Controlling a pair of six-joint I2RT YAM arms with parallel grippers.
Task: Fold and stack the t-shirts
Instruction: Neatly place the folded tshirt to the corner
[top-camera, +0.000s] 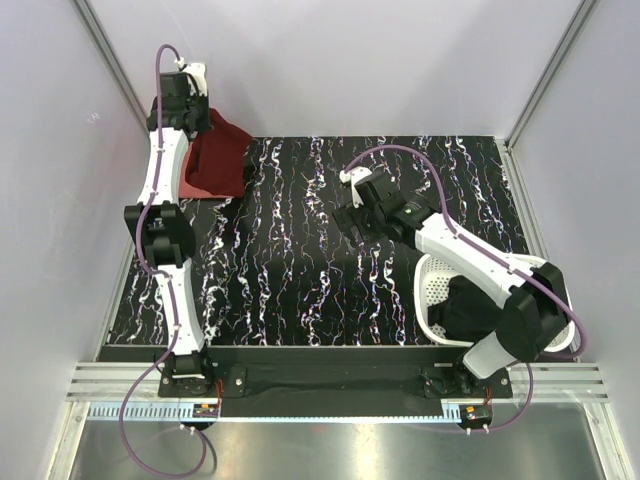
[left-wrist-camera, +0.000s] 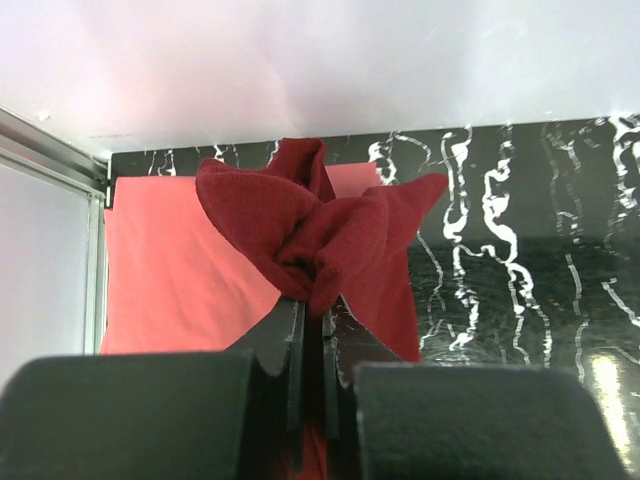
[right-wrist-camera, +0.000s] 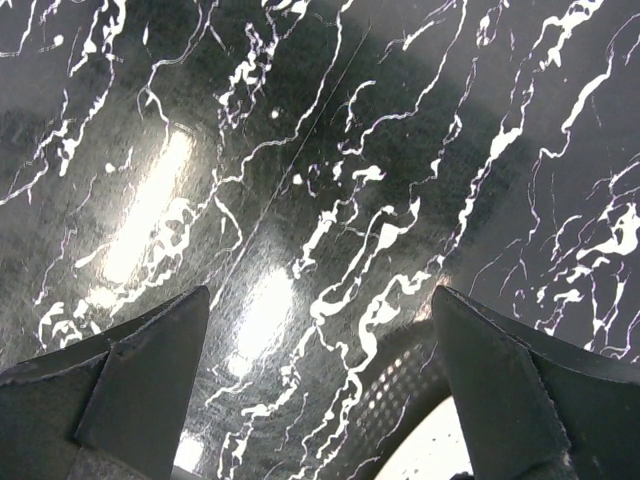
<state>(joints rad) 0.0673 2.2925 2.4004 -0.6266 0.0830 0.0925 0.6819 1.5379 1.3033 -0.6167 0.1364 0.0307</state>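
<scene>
Nearest my left wrist lens: the left end effector (left-wrist-camera: 312, 300), fingers pinched tight on a bunched fistful of the dark maroon red cloth t-shirt (left-wrist-camera: 330, 230). The cloth puffs up above the fingertips in loose lobes, not folded.

From the top camera, the left arm reaches to the far left corner of the black, white-veined marble-pattern worktop (top-camera: 300, 260). The maroon shirt (top-camera: 215, 160) hangs from the end effector (top-camera: 196, 122) and drapes down to the right and toward me.

Under and behind it lies the lighter coral pink cloth t-shirt (left-wrist-camera: 170, 270), flat and square-edged against the far left wall, so it looks already folded. The maroon sits directly over its right half. That is my key relation: held shirt above the flat one, and the left arm by far the nearer. I judge the next move as laying the maroon out or down there, and bunched as it is, it would land crumpled.

Mid-worktop: bare.

The right end effector (right-wrist-camera: 320, 300) is spread wide and grips nothing, hovering over bare worktop (top-camera: 352, 205).

Near right: a white plastic lattice basket (top-camera: 432, 285) with the black cloth t-shirt (top-camera: 468, 305) heaped inside, unfolded, partly hidden by the right arm. It lies toward me and rightward of that end effector.
</scene>
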